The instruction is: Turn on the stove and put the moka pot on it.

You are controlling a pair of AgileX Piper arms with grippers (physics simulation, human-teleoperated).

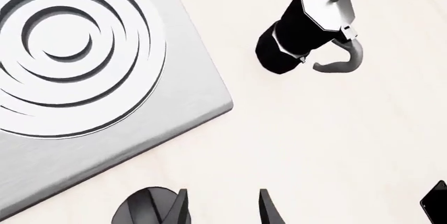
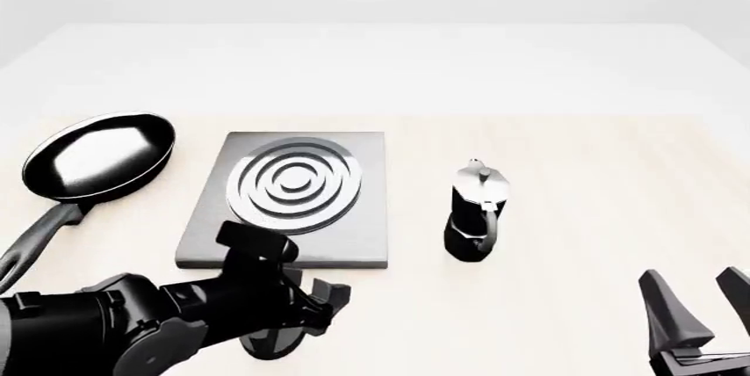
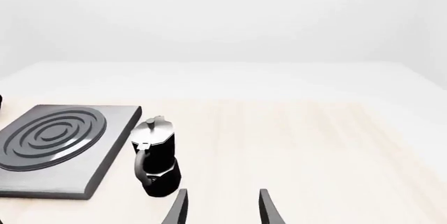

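The stove [image 2: 365, 234] is a flat grey slab with a silver ring burner [image 2: 293, 184], left of centre. Its black oval knob [image 2: 270, 343] lies on the table in front of the slab, partly hidden by my left arm. In the left wrist view the knob [image 1: 143, 209] is just outside one finger, not between the fingers. My left gripper [image 2: 319, 299] is open and empty. The moka pot [image 2: 477, 211] stands upright on the table right of the stove, apart from it. My right gripper [image 2: 700, 304] is open and empty at the front right, well short of the pot.
A black frying pan [image 2: 100, 155] lies left of the stove, its handle pointing toward the front left. Bare tabletop [image 2: 586, 218] stretches right of the moka pot. A dark edge [image 1: 436, 203] shows in the corner of the left wrist view.
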